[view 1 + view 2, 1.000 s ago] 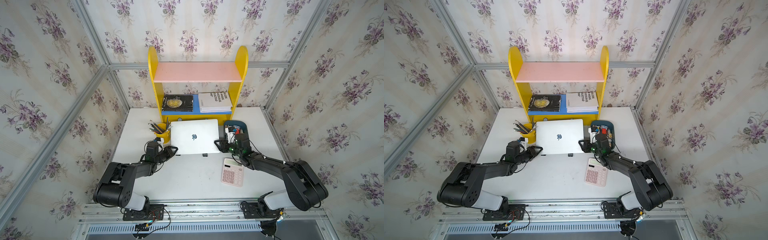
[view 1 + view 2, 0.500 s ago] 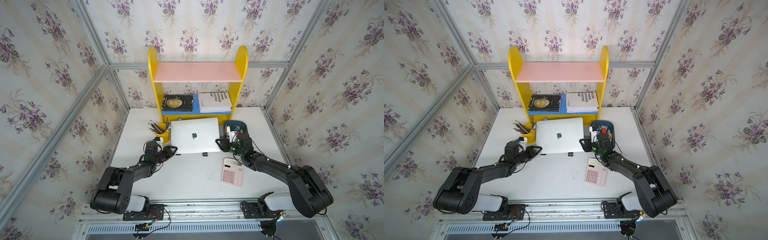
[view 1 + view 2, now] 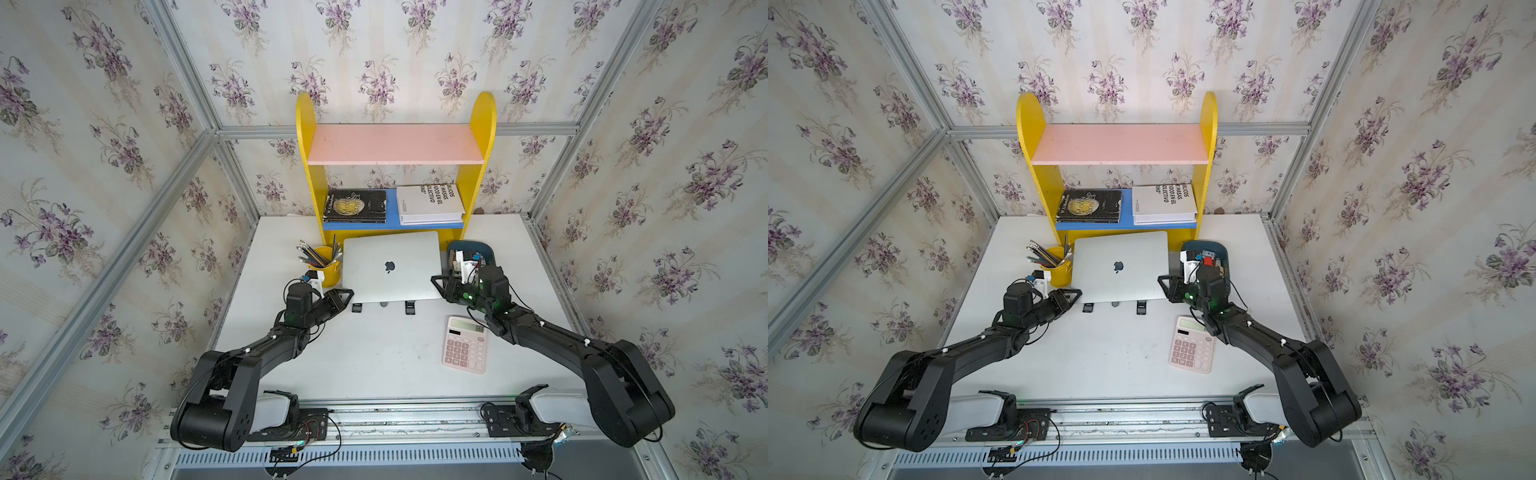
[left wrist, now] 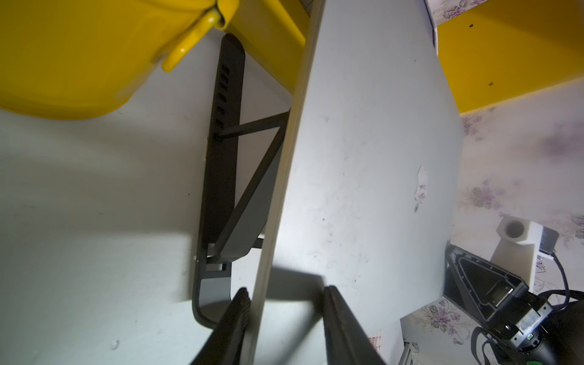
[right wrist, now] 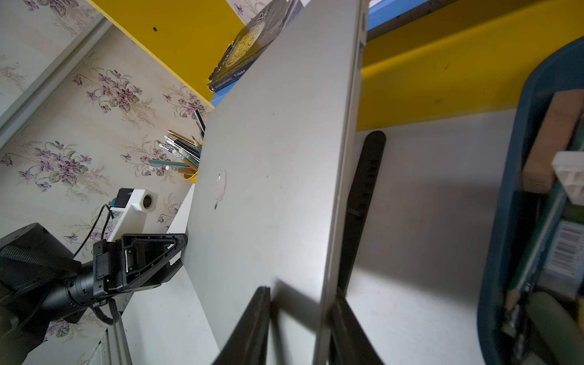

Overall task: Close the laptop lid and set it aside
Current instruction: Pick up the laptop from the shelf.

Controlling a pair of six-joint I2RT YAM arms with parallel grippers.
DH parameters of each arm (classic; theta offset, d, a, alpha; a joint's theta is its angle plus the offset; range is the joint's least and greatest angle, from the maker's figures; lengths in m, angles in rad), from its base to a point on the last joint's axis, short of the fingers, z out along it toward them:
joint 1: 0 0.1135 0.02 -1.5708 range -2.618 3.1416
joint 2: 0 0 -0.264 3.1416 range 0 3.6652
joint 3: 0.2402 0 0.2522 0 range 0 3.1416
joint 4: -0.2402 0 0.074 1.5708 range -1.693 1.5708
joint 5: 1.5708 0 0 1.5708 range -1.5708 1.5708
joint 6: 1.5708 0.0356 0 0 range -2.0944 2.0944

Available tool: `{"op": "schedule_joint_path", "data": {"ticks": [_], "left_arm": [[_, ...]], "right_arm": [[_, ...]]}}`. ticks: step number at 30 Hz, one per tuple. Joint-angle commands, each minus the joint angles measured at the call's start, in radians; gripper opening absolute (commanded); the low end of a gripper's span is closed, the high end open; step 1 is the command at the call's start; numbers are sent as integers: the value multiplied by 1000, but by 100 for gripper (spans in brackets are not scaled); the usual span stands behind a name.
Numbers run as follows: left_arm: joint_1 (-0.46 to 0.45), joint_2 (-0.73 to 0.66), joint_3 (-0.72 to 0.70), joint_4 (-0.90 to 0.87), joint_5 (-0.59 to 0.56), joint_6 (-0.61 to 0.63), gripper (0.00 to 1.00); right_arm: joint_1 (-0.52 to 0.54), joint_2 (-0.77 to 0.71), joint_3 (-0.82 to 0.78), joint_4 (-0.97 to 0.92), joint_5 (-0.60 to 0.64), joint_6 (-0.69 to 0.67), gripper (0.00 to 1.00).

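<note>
The closed laptop (image 3: 390,266) is being lifted off a stand (image 4: 224,177) by the table's (image 3: 374,357) back edge. The left gripper (image 4: 284,297) and right gripper (image 5: 300,297) hold its front corners between their fingers.

My left gripper (image 4: 286,292) and right gripper (image 5: 300,297) show black triangular fingers (image 4: 234,322); I see matte-black arms (image 3: 266,353), white bases (image 3: 272,409), green lights (image 3: 465,296).

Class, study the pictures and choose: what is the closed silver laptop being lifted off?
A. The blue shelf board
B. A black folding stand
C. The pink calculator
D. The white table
B: the left wrist view shows the black folding stand below the laptop, which the grippers hold up at a tilt, and the stand's front feet show below its near edge in both top views.
</note>
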Motion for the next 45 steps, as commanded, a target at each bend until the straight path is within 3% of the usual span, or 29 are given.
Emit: {"op": "schedule_joint_path", "data": {"ticks": [1, 29, 45], "left_arm": [[-8, -25, 5, 51, 108, -12, 35], [-12, -198, 14, -62, 128, -23, 27], [-14, -298, 50, -162, 130, 2, 12]], "right_arm": [[11, -15, -7, 56, -194, 4, 33], [11, -141, -56, 71, -217, 95, 21], [11, -188, -60, 80, -231, 126, 13]]}}
